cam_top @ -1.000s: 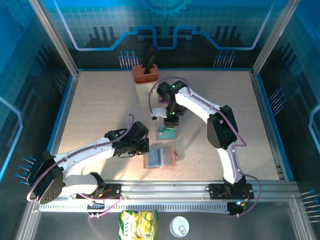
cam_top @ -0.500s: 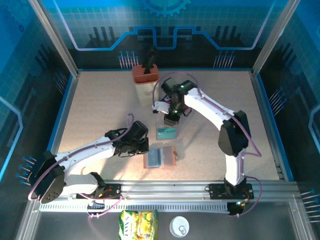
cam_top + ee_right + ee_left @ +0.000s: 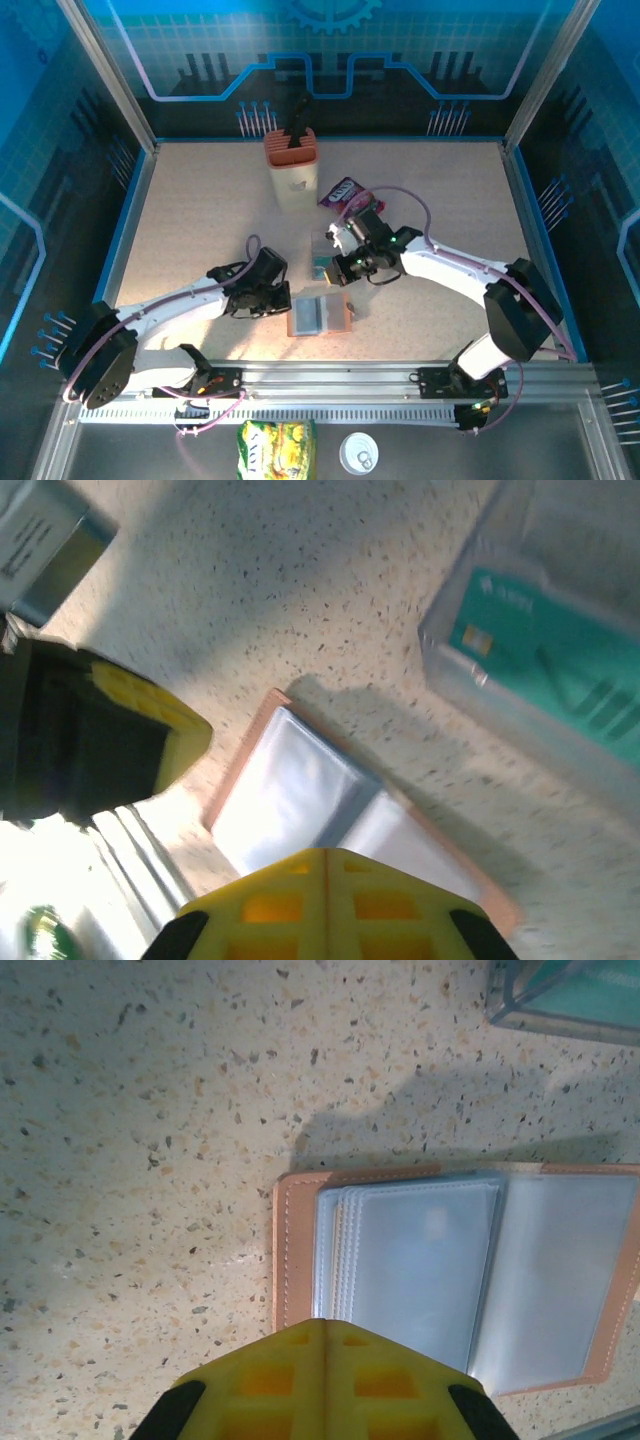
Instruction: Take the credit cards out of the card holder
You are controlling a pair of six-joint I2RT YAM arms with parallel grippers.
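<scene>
On the table (image 3: 200, 220) — card holder (image 3: 319, 316) lies left-right.

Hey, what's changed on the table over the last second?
The right gripper swung from above the clear box toward the wallet, its arm uncovering the purple packet; it is shut on nothing. The left gripper edged slightly left. The wallet, box and teal card stayed put.

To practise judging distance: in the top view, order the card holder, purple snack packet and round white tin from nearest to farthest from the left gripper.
1. card holder, just beside the left gripper.
2. purple snack packet, farther back, mid-table.
3. round white tin, off the table, near side.
</scene>
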